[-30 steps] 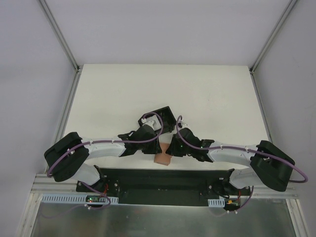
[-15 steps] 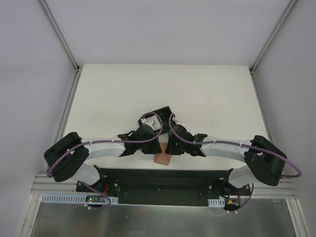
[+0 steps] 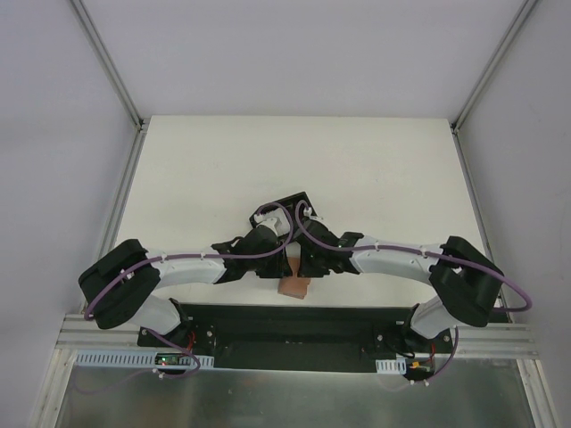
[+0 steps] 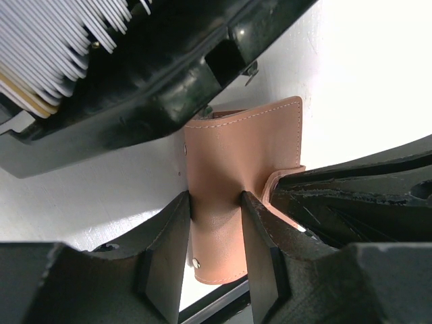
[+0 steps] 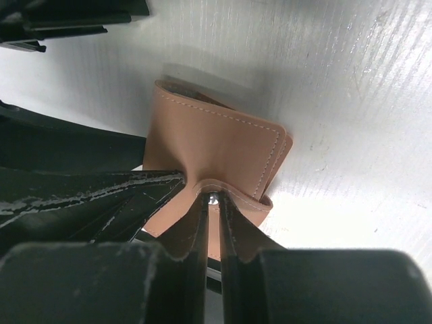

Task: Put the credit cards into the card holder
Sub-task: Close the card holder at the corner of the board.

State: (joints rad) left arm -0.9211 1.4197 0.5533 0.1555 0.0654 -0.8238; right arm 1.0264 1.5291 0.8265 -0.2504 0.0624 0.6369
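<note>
Card holder (image 3: 293,283): tan and partly folded, lying on the counter (image 3: 375,169) at lower centre of the top view, wedged between my two wrists.
Left jaws: part-way shut across its body, one finger pressing each side, so it is held.
Right jaws: almost together, nipping the snap flap (image 5: 233,202) at its edge.
Long axis: runs up the left wrist frame, away from my left jaws.
Nearer arm: neither, as both have it. I judge the flap must be drawn clear next.
Cards: none loose in sight. Thin pale pieces (image 4: 47,40) are stacked in the black box (image 4: 148,81), upper left of that frame — whether they are cards, I cannot tell.
</note>
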